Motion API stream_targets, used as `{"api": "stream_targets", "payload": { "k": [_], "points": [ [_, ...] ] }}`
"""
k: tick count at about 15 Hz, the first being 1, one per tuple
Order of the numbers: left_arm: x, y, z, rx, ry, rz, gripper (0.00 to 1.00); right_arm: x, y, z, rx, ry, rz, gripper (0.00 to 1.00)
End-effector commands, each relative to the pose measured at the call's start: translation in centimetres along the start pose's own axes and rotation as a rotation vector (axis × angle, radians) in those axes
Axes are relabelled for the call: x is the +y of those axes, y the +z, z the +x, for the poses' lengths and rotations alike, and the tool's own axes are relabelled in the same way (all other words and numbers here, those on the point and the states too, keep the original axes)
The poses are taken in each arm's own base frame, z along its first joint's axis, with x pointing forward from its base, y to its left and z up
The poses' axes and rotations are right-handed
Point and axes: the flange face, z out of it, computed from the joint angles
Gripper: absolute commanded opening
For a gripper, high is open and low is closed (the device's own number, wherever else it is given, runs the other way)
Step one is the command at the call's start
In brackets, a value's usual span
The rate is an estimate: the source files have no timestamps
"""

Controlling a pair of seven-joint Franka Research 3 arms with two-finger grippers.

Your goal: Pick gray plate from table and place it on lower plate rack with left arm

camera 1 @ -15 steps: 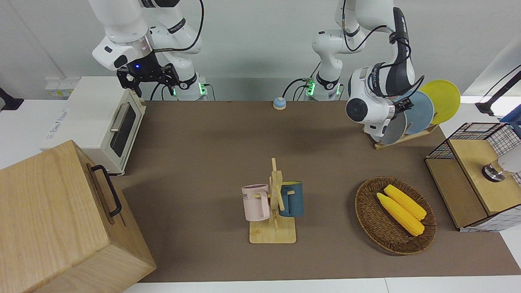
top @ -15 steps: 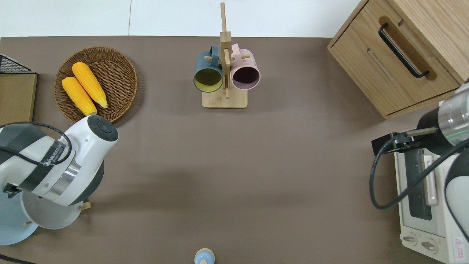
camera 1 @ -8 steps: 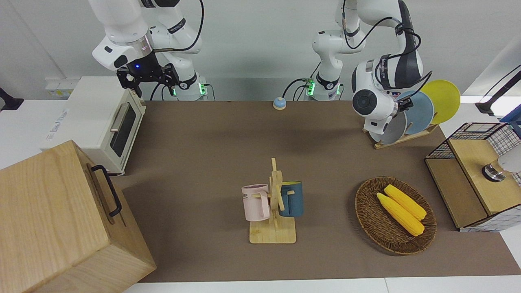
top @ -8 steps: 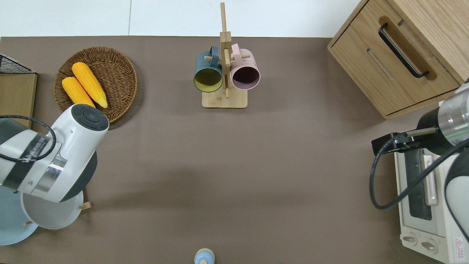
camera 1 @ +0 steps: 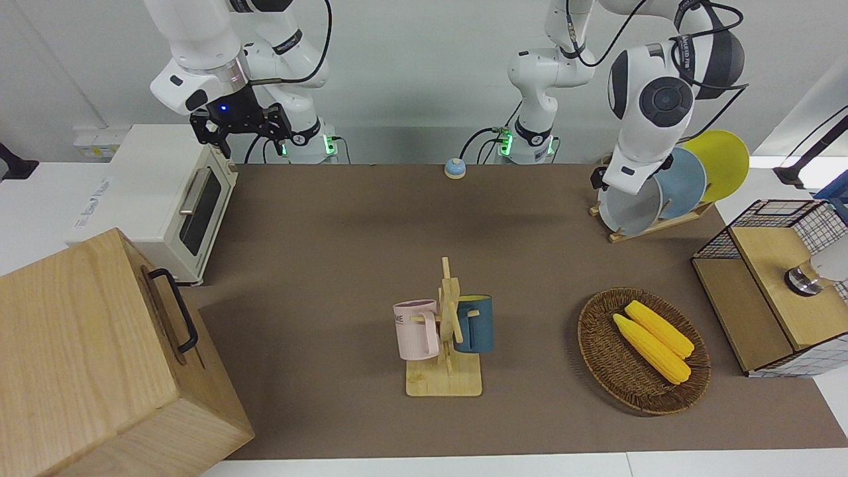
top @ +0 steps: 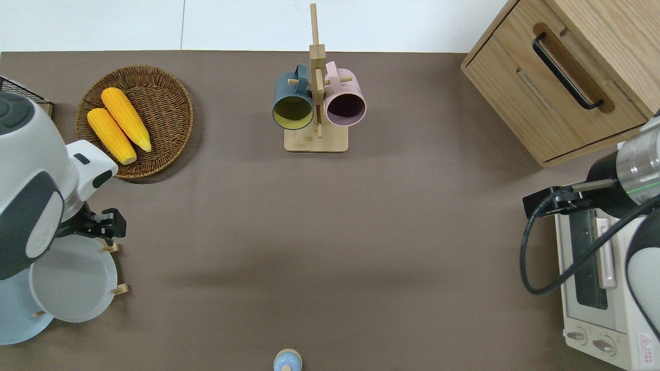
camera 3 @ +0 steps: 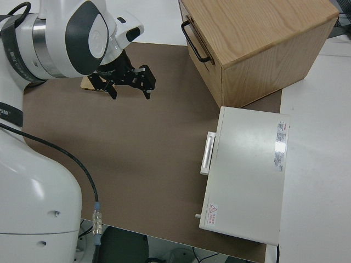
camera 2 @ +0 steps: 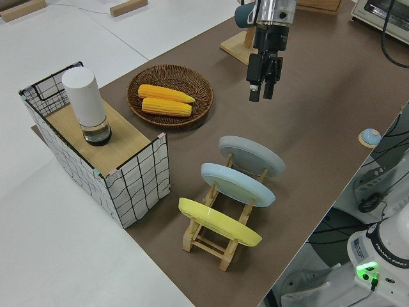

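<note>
The gray plate stands tilted in the end slot of the lower plate rack, beside the light blue plate and the yellow plate. It also shows in the front view and the overhead view. My left gripper is open and empty, raised in the air. In the overhead view the left gripper is over the rack's end, just off the gray plate's rim. My right arm is parked, its gripper open.
A wicker basket with two corn cobs lies farther from the robots than the rack. A wire basket with a white cylinder stands beside it. A mug tree, a wooden cabinet, a toaster oven and a small bell are also here.
My left arm has lifted and turned, its gripper still near the gray plate's rim. The plate stays in the rack. The right arm has not moved.
</note>
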Motion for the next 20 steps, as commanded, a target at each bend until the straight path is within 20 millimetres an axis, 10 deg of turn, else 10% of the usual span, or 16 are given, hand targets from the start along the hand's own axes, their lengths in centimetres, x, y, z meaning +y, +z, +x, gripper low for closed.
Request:
{"api": "stream_targets", "payload": {
  "k": [1, 20],
  "points": [
    [-0.4, -3.5, -0.4, 0.024, 0.024, -0.226, 1.0, 0.2, -0.3, -0.2, -0.003, 0.015, -0.007, 0.983],
    [-2.0, -9.9, 0.0, 0.274, 0.251, -0.345, 1.0, 0.3, -0.4, -0.3, 0.0, 0.017, -0.007, 0.983]
  ]
}}
